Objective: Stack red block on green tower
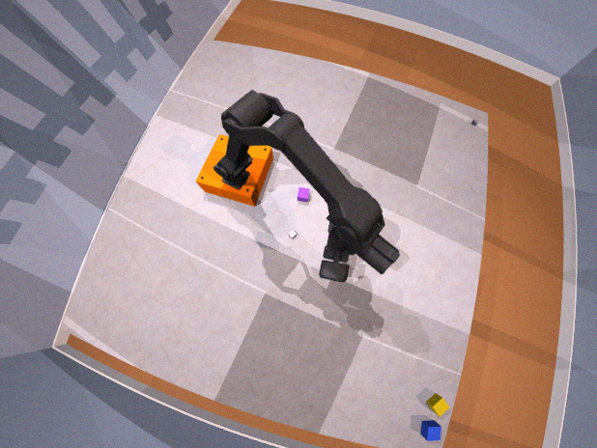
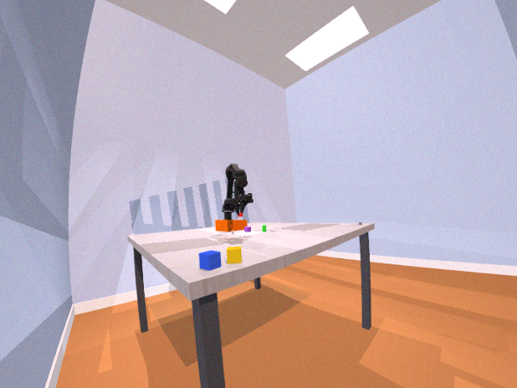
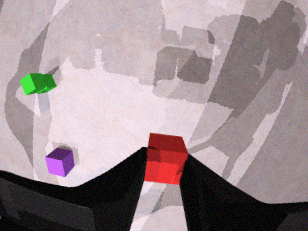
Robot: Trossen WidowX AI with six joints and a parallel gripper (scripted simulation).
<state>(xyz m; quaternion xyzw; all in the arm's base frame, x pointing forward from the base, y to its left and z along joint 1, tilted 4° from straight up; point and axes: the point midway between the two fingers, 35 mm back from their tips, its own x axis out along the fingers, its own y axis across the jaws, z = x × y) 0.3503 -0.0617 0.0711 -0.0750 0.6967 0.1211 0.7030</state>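
Note:
My gripper [image 2: 240, 213] [image 3: 163, 155] is shut on the red block [image 3: 163, 172] and holds it raised above the table. The fingertips and the red block are hidden under the arm in the top view. The green tower [image 2: 263, 228] [image 3: 37, 83] stands upright on the table, at the left in the wrist view, apart from the red block. It looks like two green blocks, one on the other, slightly out of line. The arm hides the tower in the top view.
A purple block [image 1: 303, 194] [image 2: 248, 229] [image 3: 60, 162] lies between the orange base [image 1: 223, 191] [image 2: 223, 226] and the tower. A tiny white cube [image 1: 293, 234] lies nearby. Yellow [image 1: 438, 405] [image 2: 234, 255] and blue [image 1: 431, 431] [image 2: 210, 260] blocks sit near a corner. A tiny dark cube [image 1: 474, 123] lies at another corner.

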